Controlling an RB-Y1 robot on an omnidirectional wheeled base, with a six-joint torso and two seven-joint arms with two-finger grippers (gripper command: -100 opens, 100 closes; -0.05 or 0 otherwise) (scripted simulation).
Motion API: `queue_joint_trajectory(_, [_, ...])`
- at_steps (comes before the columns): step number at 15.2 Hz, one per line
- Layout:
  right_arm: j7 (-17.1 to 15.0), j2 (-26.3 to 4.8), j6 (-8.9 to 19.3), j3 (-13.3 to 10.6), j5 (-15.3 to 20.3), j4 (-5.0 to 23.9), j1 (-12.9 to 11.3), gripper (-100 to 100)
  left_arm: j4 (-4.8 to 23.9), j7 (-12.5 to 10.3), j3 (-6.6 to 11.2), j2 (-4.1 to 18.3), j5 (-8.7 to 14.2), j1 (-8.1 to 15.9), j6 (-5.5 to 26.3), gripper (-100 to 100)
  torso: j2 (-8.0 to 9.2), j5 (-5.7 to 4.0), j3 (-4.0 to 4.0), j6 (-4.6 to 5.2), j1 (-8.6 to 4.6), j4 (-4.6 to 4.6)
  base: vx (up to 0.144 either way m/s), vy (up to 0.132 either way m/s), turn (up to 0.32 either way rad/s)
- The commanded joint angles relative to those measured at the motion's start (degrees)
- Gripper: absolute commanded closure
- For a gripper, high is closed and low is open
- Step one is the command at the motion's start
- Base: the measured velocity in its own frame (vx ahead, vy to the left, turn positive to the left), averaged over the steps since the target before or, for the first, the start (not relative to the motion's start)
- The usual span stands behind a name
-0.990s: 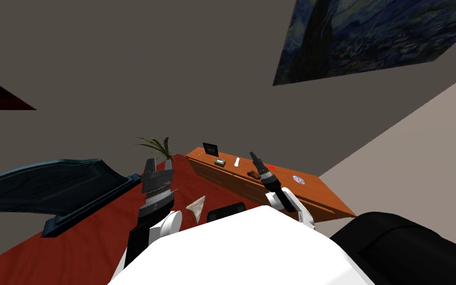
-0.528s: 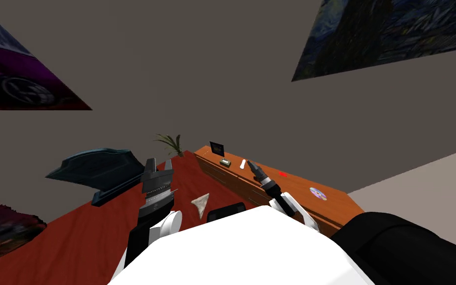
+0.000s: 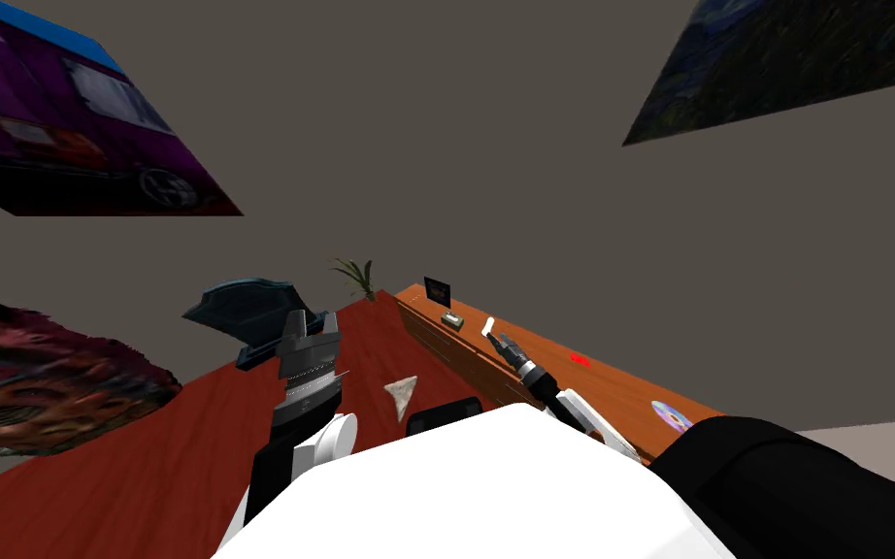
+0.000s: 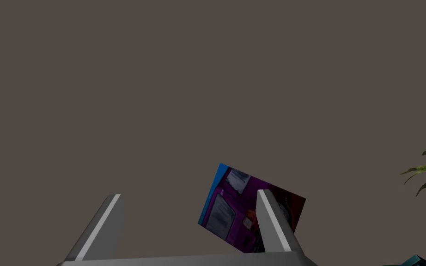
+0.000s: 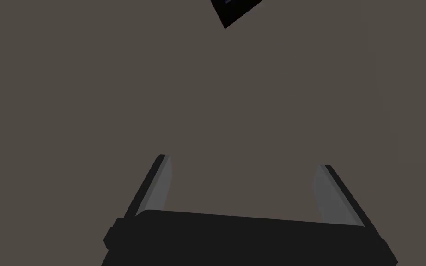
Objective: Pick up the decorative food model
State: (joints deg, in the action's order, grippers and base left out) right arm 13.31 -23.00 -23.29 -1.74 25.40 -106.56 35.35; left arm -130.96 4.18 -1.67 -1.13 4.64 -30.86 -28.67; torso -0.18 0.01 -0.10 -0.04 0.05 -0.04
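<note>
left claw [image 3: 312, 322] open above red table [image 3: 174, 456], right claw [image 3: 501, 341] open over orange sideboard [image 3: 611, 390], pale wedge [image 3: 403, 393], narrow tip toward robot

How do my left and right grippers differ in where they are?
The left gripper is in front of the dark red surface; the right gripper is over the orange sideboard, by the white stick. In the head view the left gripper shows large and near, the right gripper small and farther out. Both are open and hold nothing.
</note>
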Motion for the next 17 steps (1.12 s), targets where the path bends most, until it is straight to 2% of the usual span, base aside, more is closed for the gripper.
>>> queue_joint_trajectory(1, [0.3, -1.0, 0.3, -0.1, 2.1, 2.0, 1.0, -100, 0.0, 0.0, 0.00, 0.0, 0.0, 0.0, 0.0, 0, 0.00, 0.00, 0.00, 0.00, 0.00, 0.00, 0.048, -0.003, 0.269])
queue_joint_trajectory(2, [0.9, -1.9, 0.5, -0.3, 4.0, 4.6, 1.9, -100, 0.0, 0.0, 0.00, 0.0, 0.0, 0.0, 0.0, 0, -0.03, 0.00, -0.02, 0.01, -0.01, -0.01, 0.060, -0.004, 0.338])
queue_joint_trajectory(3, [0.9, -1.9, 0.5, -0.3, 4.7, 4.6, 1.9, -100, 0.0, 0.0, 0.00, 0.0, 0.0, 0.0, 0.0, 0, -0.06, 0.00, -0.04, 0.00, -0.03, -0.01, 0.063, -0.014, 0.290])
queue_joint_trajectory(4, [1.4, -2.8, 0.8, -0.5, 6.2, 7.3, 2.8, -100, 0.0, 0.0, 0.00, 0.0, 0.0, 0.0, 0.0, 0, -0.08, 0.00, -0.05, 0.03, -0.04, -0.02, 0.062, -0.009, 0.356])
queue_joint_trajectory(6, [1.4, -2.8, 0.8, -0.5, 7.3, 7.3, 2.8, -100, 0.0, 0.0, 0.00, 0.0, 0.0, 0.0, 0.0, 0, -0.08, 0.00, -0.05, 0.02, -0.04, -0.02, 0.049, -0.015, 0.178])
queue_joint_trajectory(7, [1.9, -3.7, 1.0, -0.7, 9.5, 9.8, 3.7, -100, 0.0, 0.0, 0.01, 0.0, 0.0, 0.0, 0.0, 0, -0.05, 0.00, -0.03, 0.05, -0.03, -0.01, 0.041, -0.007, 0.242])
queue_joint_trajectory(10, [2.4, -4.5, 1.3, -1.0, 12.6, 11.7, 4.6, -100, 0.0, 0.0, 0.00, 0.0, 0.0, 0.0, 0.0, 0, -0.04, 0.01, -0.02, -0.01, -0.02, -0.01, 0.045, -0.013, 0.297])
queue_joint_trajectory(12, [2.4, -4.5, 1.3, -1.0, 12.6, 12.6, 4.6, -100, 0.0, 0.0, 0.01, 0.0, 0.0, 0.0, 0.0, 0, -0.03, 0.00, -0.02, 0.05, -0.02, -0.01, 0.031, -0.013, 0.031])
queue_joint_trajectory(13, [3.0, -5.2, 1.5, -1.2, 15.2, 14.6, 5.4, -100, 0.0, 0.0, 0.01, 0.0, 0.0, 0.0, 0.0, 0, 0.01, 0.01, 0.00, 0.07, 0.01, 0.00, 0.026, 0.004, 0.261])
queue_joint_trajectory(15, [3.0, -5.2, 1.5, -1.2, 15.2, 15.2, 5.4, -100, 0.0, 0.0, 0.00, 0.0, 0.0, 0.0, 0.0, 0, 0.00, 0.01, 0.00, 0.02, 0.02, 0.00, 0.033, -0.009, 0.199])
queue_joint_trajectory(16, [3.5, -5.9, 1.8, -1.4, 17.7, 17.2, 6.3, -100, 0.0, 0.0, 0.01, 0.0, 0.0, 0.0, 0.0, 0, 0.02, 0.01, 0.01, 0.06, 0.02, 0.00, 0.039, -0.009, 0.253])
queue_joint_trajectory(17, [3.5, -5.9, 1.8, -1.4, 17.8, 17.9, 6.3, -100, 0.0, 0.0, 0.00, 0.0, 0.0, 0.0, 0.0, 0, 0.01, 0.01, 0.00, 0.02, 0.02, 0.00, 0.045, -0.017, 0.250])
